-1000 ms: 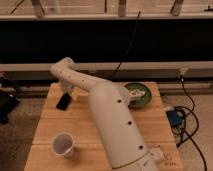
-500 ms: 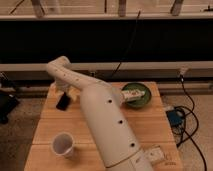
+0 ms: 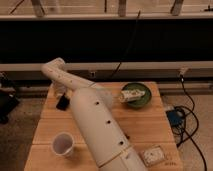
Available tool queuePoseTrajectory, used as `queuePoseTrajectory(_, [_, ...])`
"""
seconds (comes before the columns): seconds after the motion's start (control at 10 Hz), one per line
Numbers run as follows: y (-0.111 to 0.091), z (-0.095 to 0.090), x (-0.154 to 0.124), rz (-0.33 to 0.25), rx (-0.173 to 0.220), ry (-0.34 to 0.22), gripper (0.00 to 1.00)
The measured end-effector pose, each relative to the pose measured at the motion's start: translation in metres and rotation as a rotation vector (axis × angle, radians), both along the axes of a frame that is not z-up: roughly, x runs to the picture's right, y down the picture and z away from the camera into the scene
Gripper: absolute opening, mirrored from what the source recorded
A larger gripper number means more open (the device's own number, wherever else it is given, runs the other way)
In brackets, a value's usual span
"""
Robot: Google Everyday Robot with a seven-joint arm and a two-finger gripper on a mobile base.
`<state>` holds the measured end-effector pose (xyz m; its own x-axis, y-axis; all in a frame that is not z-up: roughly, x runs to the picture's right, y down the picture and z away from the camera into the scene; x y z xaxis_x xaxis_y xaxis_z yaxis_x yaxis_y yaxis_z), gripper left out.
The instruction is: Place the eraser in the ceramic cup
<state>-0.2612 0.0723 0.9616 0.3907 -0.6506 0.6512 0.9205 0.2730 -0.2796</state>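
The two-finger gripper (image 3: 59, 91) hangs at the end of one thick white robot arm (image 3: 95, 125), at the 10 o'clock corner of a pale wooden table (image 3: 150, 127). Its fingers are spread wide and nothing is pinched between them. Just below it, toward 6 o'clock, lies the small flat black rectangular eraser (image 3: 62, 104), flat on the wood. Whether a fingertip touches the eraser cannot be told.

Over the past second the arm's elbow has swung a little toward 9 o'clock, and the heavy lower link has leaned the same way, settling the gripper over the eraser. The eraser and the cup have not shifted. This suggests the reach is nearly done, while the grasp, the lift and the drop into the cup all remain.

The small round white ceramic cup (image 3: 63, 144) stands upright with nothing inside it at the table's 7 o'clock corner, well apart from the eraser and straight toward 6 o'clock from it.

Count on the table:
- one eraser
- one cup
- one round green bowl (image 3: 147, 92) at 2 o'clock, holding one pale oblong item (image 3: 131, 95)
- one small pale square packet (image 3: 152, 155) at 5 o'clock
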Motion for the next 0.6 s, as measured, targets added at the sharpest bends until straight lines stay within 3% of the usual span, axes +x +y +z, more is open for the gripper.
queuePoseTrajectory(0.1, [0.002,0.000,0.001,-0.005,-0.004,0.003,0.76])
queuePoseTrajectory(0.6, [0.007,-0.004,0.013,0.014,-0.011,-0.004,0.26])
